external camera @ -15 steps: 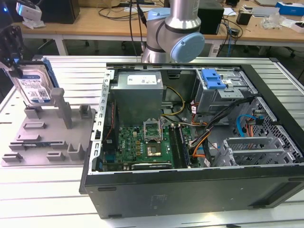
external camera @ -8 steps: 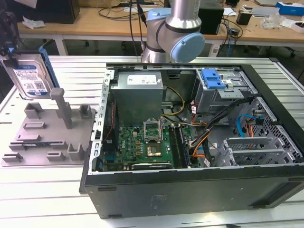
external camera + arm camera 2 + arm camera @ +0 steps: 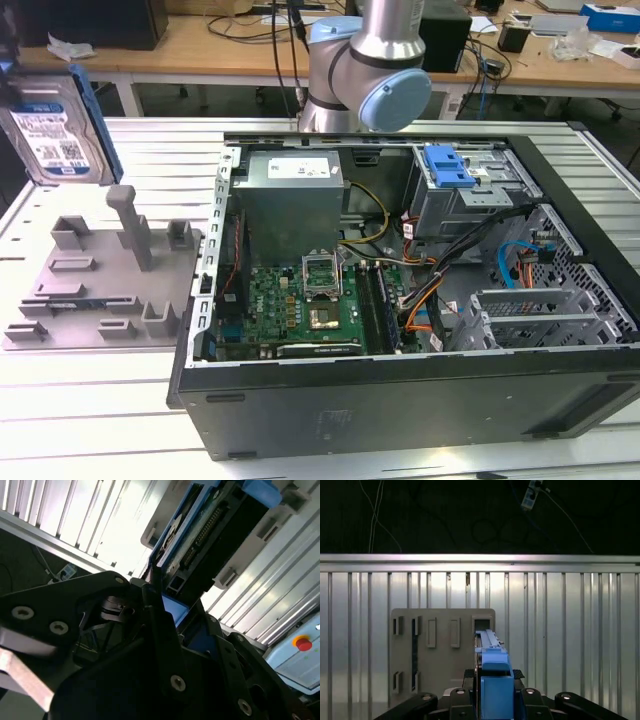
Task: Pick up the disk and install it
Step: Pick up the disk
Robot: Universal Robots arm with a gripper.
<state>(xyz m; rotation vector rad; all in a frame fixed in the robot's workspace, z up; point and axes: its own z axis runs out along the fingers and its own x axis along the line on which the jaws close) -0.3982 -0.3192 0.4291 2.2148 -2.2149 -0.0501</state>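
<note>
Disk (image 3: 50,135): held upright at the exterior view's far left, label facing that camera, light-blue bracket (image 3: 88,110) along its edge. It hangs above the grey moulded fixture (image 3: 100,285), apparently clear of it.
Tool (image 3: 494,676): closed on the disk, black fingers (image 3: 470,674) pressed to either side of the bracket; seen edge-on in the first wrist view.
Open computer case (image 3: 400,400): on the slatted surface (image 3: 90,400), beside the fixture on the exterior view's right.
Arm (image 3: 370,60): behind the case.

A grey fixture (image 3: 90,318) lies beside an open computer case (image 3: 400,410).
</note>
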